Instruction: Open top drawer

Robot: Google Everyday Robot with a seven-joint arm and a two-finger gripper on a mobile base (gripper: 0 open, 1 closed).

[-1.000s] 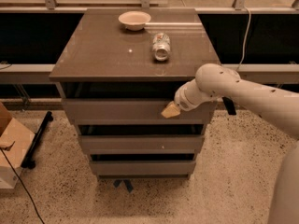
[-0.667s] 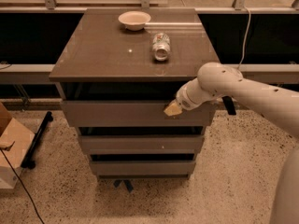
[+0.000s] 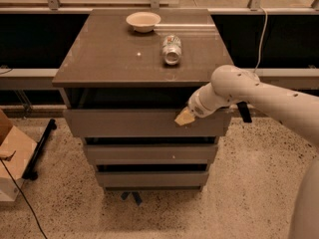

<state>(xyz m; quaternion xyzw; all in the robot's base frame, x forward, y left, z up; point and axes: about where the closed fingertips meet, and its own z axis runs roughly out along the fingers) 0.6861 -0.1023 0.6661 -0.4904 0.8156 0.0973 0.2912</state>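
Tan at its tip, the hand point(image 3: 184, 117) lies against the upper edge of the top drawer point(image 3: 124, 123), near that front's right end. Whether the hand is apart, together or clamped on the edge cannot be told.

The drawer is a plain grey-brown handleless front, the widest and tallest of three, directly under the bench point(image 3: 109, 59) top. A dark gap shows between its upper edge and the top, and its inside is lost in shadow.

The middle front point(image 3: 149, 153) and the lowest front point(image 3: 152, 179) sit at 6 o'clock of it.

The white arm point(image 3: 259, 91) bends at a rounded joint just at 2 o'clock of the hand and runs off toward 4 o'clock, cut by the picture edge.

At 12 o'clock of the hand a can point(image 3: 171, 49) lies on its side, with a pale bowl point(image 3: 143, 21) at 11 o'clock.
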